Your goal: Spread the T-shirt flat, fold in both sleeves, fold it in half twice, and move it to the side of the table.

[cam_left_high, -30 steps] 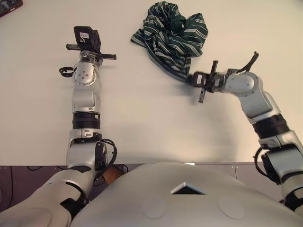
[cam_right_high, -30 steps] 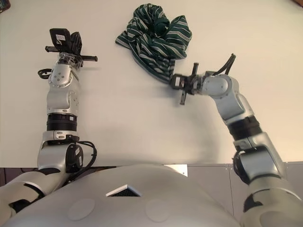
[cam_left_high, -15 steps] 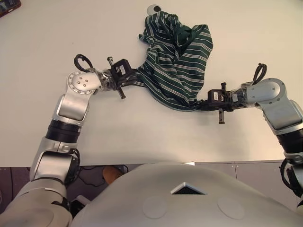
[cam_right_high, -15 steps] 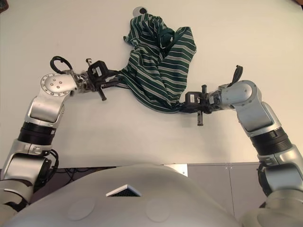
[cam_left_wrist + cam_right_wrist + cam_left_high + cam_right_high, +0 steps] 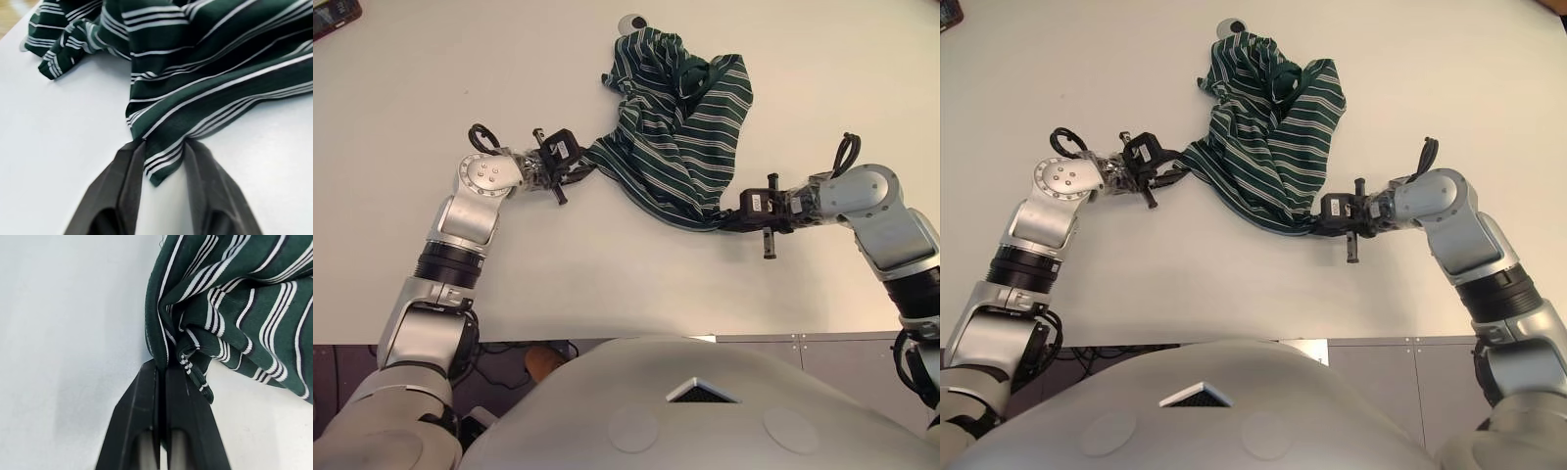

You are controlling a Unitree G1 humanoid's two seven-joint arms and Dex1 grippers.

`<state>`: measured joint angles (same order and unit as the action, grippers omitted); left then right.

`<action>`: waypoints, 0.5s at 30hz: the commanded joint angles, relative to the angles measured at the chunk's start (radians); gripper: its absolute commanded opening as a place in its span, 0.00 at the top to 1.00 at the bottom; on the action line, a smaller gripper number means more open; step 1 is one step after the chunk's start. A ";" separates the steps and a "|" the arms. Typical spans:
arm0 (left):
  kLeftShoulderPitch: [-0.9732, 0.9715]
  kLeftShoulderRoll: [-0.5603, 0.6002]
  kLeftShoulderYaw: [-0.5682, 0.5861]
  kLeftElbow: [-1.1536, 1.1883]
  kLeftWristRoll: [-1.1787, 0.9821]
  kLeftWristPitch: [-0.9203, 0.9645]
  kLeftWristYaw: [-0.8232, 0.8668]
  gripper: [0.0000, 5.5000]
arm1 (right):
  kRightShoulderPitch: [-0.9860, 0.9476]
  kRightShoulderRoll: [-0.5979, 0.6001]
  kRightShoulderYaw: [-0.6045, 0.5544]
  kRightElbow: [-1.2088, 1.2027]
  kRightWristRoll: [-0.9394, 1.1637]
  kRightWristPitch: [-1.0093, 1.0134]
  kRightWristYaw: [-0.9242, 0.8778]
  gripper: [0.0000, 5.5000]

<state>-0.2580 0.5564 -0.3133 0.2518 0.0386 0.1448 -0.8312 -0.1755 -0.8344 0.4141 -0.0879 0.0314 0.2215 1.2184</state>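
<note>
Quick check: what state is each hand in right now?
Left hand: closed on a corner of the T-shirt.
Right hand: closed, pinching another edge of the T-shirt.

T-shirt (image 5: 680, 127) on counter (image 5: 607, 284), toward far edge. Left tool (image 5: 579, 168) at T-shirt's left edge, right tool (image 5: 729, 217) at its near-right corner, both pinching cloth. Round object (image 5: 631, 22) just behind T-shirt.
</note>
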 commanded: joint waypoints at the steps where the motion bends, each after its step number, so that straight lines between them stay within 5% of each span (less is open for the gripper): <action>1: 0.075 0.052 -0.068 0.020 0.043 0.065 -0.087 0.86 | -0.008 0.034 0.014 0.046 -0.034 0.004 -0.029 1.00; 6: 0.099 0.092 -0.129 0.038 0.080 0.107 -0.144 0.99 | -0.038 0.061 -0.009 0.089 -0.025 -0.013 -0.058 1.00; 10: 0.101 0.078 -0.118 0.043 0.062 0.094 -0.117 0.99 | -0.063 0.083 -0.037 0.105 -0.003 -0.028 -0.082 1.00; 15: -0.016 0.052 0.116 -0.074 -0.155 0.122 -0.093 0.99 | -0.263 0.203 -0.201 0.214 0.090 -0.025 -0.200 1.00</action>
<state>-0.2339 0.5937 -0.2615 0.2012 -0.0721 0.2196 -0.9165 -0.3432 -0.6610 0.2716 0.0804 0.0925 0.2003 1.0476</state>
